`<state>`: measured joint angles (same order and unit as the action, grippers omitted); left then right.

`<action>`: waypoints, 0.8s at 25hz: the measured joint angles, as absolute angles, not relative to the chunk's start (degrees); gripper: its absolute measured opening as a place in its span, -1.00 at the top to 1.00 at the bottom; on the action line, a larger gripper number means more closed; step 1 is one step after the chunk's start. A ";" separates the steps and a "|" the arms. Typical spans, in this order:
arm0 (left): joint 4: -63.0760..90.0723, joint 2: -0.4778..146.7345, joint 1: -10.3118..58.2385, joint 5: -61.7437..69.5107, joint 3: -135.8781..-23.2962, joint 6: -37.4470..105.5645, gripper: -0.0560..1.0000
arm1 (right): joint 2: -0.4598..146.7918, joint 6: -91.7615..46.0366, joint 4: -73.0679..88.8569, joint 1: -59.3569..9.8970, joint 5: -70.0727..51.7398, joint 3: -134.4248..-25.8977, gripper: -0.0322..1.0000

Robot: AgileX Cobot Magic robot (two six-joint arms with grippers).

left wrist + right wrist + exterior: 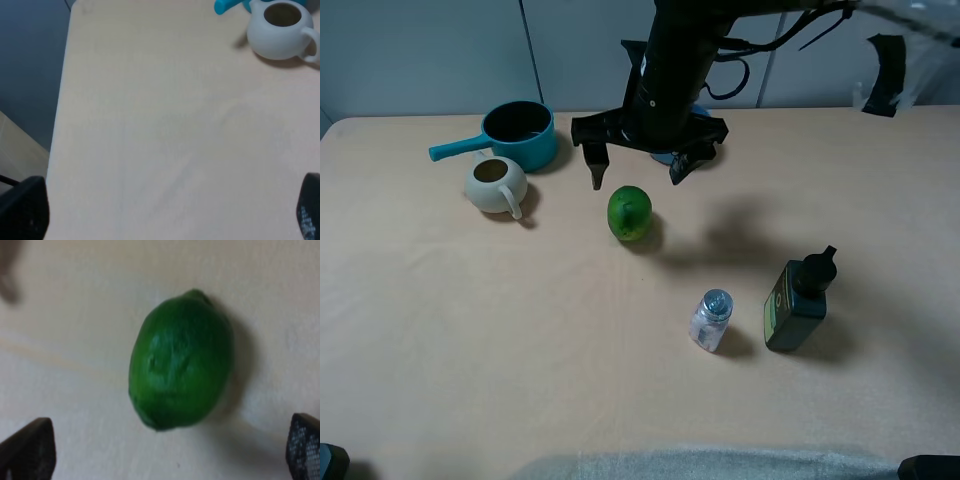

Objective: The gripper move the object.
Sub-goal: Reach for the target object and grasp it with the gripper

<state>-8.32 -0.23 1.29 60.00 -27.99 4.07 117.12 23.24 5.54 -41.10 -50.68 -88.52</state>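
Observation:
The object, a small round green fruit (629, 212), lies on the beige table a little left of the middle. My right gripper (640, 168) hangs just above and behind it on a black arm that reaches in from the back. It is open, with its two dark fingers spread wide and nothing between them. In the right wrist view the fruit (180, 360) fills the middle, and the right gripper (165, 450) shows only its fingertips (27, 450) at the picture's corners. The left gripper (165, 215) is open over bare table.
A blue pot (520, 135) with a handle and a cream pitcher (497, 184) stand at the back left. A small clear bottle (711, 319) and a dark green bottle (798, 300) stand at the front right. The pitcher (280, 30) also shows in the left wrist view.

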 joint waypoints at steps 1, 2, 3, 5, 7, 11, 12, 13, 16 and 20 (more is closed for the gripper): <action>-8.32 -0.23 1.29 60.00 -27.99 4.07 -0.99 | 117.70 23.24 5.54 -41.14 -50.03 -88.52 -0.40; -8.32 -0.23 1.29 60.00 -27.99 4.07 -0.99 | 118.25 23.24 5.54 -41.14 -49.33 -88.52 -0.40; -8.32 -0.23 1.29 60.00 -27.99 4.07 -0.99 | 118.77 23.24 5.54 -41.14 -48.83 -88.52 -0.40; -8.32 -0.23 1.29 60.00 -27.99 4.07 -0.99 | 119.85 23.24 5.54 -41.14 -48.06 -88.60 -0.40; -8.32 -0.23 1.29 60.00 -27.99 4.07 -0.99 | 121.07 23.25 5.54 -41.14 -47.94 -89.13 -0.40; -8.32 -0.23 1.29 60.00 -27.99 4.07 -0.99 | 123.34 23.47 5.46 -41.14 -46.93 -89.58 -0.40; -8.32 -0.23 1.29 60.00 -27.99 4.07 -0.99 | 123.78 23.52 5.41 -41.14 -46.58 -89.58 -0.40; -8.32 -0.23 1.29 60.00 -27.99 4.07 -0.99 | 124.12 23.68 5.28 -41.14 -46.43 -89.58 -0.40; -8.32 -0.23 1.29 60.00 -27.99 4.07 -0.99 | 125.25 23.92 5.12 -41.14 -45.85 -89.58 -0.40; -8.32 -0.23 1.29 60.00 -27.99 4.07 -0.99 | 126.76 24.54 5.12 -41.14 -44.60 -89.58 -0.40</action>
